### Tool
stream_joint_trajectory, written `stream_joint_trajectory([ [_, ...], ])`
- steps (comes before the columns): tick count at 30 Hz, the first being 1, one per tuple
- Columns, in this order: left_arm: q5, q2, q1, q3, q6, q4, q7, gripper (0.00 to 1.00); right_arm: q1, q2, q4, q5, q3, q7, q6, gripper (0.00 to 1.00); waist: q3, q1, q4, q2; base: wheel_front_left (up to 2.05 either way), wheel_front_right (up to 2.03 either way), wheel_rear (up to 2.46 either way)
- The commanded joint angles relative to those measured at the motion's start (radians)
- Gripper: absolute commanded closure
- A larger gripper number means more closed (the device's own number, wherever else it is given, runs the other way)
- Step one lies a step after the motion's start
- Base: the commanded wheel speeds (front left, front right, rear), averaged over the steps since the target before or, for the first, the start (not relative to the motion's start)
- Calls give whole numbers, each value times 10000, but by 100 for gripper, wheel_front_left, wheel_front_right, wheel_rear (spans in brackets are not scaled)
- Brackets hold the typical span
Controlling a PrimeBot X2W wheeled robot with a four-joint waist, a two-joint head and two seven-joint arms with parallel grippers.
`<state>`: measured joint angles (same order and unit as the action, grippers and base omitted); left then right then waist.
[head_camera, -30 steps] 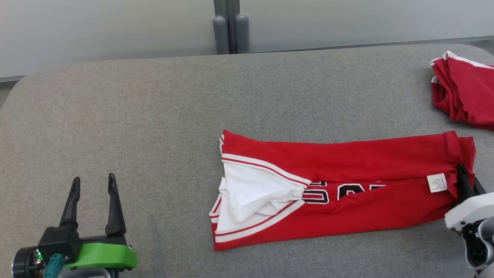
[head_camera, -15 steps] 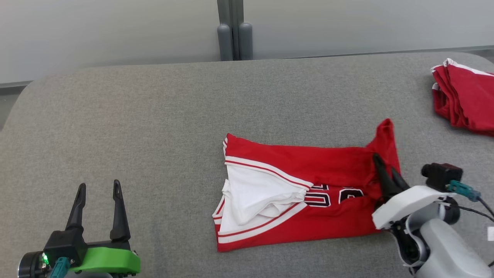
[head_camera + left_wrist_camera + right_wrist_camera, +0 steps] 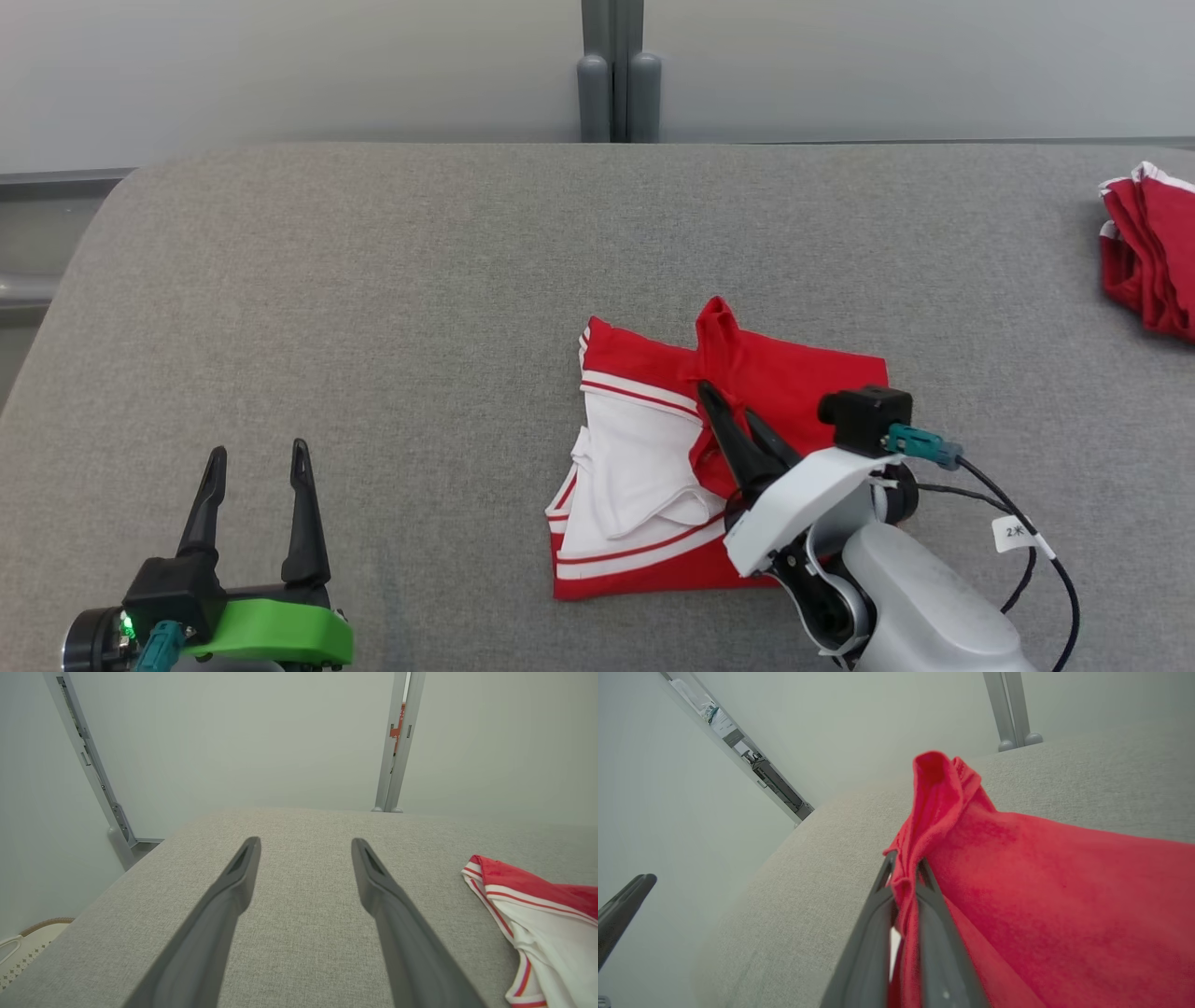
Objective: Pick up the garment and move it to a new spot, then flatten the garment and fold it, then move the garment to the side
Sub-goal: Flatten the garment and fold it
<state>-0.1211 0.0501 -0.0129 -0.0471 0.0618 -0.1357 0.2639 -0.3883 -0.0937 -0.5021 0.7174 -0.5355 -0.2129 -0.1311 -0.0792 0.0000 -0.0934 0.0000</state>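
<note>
Fingers of the left gripper (image 3: 259, 450) stand wide apart and empty at the lower left, low over the grey padded table (image 3: 373, 327). They take no part in the work, as was also the case a second ago. In the left wrist view the same spread fingers (image 3: 304, 842) point across bare cloth, with the garment's striped white end (image 3: 537, 905) off to their right.

Right of centre lies the garment (image 3: 644, 457), a red jersey with white trim, and this is where the change has come. A second ago it stretched long across the table towards the right, its black lettering and a white label showing. Now its right end has been carried leftward over its own body. The piece looks about half as long, and the lettering and label are covered.

The right gripper (image 3: 728, 406) is clamped on that carried hem. The right wrist view shows red cloth pinched between the closed fingers (image 3: 906, 858) and a peak of fabric rising past their tips. The hem is not yet laid down, so the crosswise fold looks nearly made but unfinished. Release and smoothing probably come next.

At the far right edge sits a separate red pile (image 3: 1153, 261). Its small shift in the picture matches the camera's own turn.
</note>
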Motion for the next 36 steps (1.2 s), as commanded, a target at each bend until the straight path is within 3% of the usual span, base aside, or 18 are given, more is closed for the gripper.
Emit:
stream_joint_trajectory([
  [1,-46,14,10,12,-21,-29,0,0,-154,78,-97,50,-157,-52,11,100,-58,0,-104,0,0,0,0],
  [14,-130,15,288,248,-94,-159,-1,0,-999,422,-1389,847,-1361,-361,10,100,-216,0,-452,0,0,0,0],
  [15,-133,15,290,261,-106,-171,-1,0,-1051,420,-1436,957,-1451,-394,10,84,-211,0,-443,0,0,0,0],
  [16,-138,15,298,268,-110,-185,-1,0,-1106,420,-1471,1073,-1529,-427,10,36,-203,0,-426,0,0,0,0],
  [17,-142,15,306,280,-122,-189,-1,0,-1133,422,-1471,1180,-1591,-454,10,0,-193,0,-409,0,0,0,0],
  [22,-97,15,283,318,-118,-176,-1,0,-1409,366,-1523,694,-1287,-535,10,0,-102,0,-250,0,0,0,0],
  [36,64,15,176,268,-39,-69,-1,0,548,-827,1118,-1785,2344,-519,10,0,117,0,282,0,0,0,0],
])
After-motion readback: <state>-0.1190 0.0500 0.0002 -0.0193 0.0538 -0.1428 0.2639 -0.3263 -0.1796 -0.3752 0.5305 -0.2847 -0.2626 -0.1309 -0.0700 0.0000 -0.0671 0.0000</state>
